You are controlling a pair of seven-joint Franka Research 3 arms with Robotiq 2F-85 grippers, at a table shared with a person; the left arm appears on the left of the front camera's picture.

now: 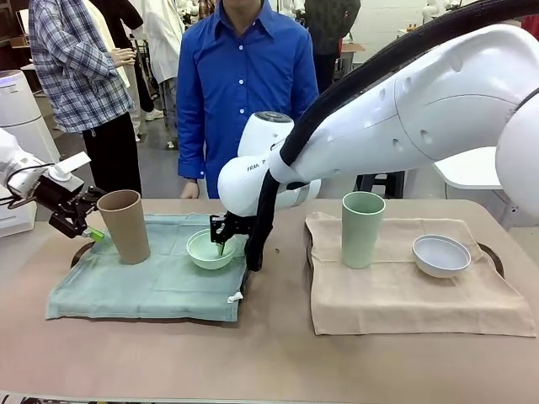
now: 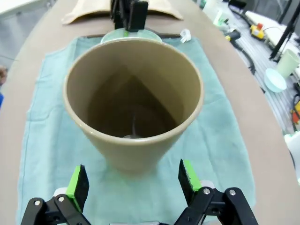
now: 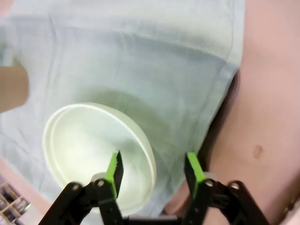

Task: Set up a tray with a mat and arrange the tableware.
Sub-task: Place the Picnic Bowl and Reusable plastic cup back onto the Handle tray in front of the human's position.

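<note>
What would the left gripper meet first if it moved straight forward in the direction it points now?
Most likely the tan cup. It stands upright on the green mat, directly ahead of the open left gripper, which sits just clear of the cup's side.

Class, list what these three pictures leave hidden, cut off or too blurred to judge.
- Front view: the trays under the green mat and beige mat; cloth covers all but slivers.
- Front view: the right hand hides part of the mint bowl.
- Right wrist view: motion blur; whether a finger touches the bowl is unclear.
- Left wrist view: the tan cup base, hidden by its wall.
</note>
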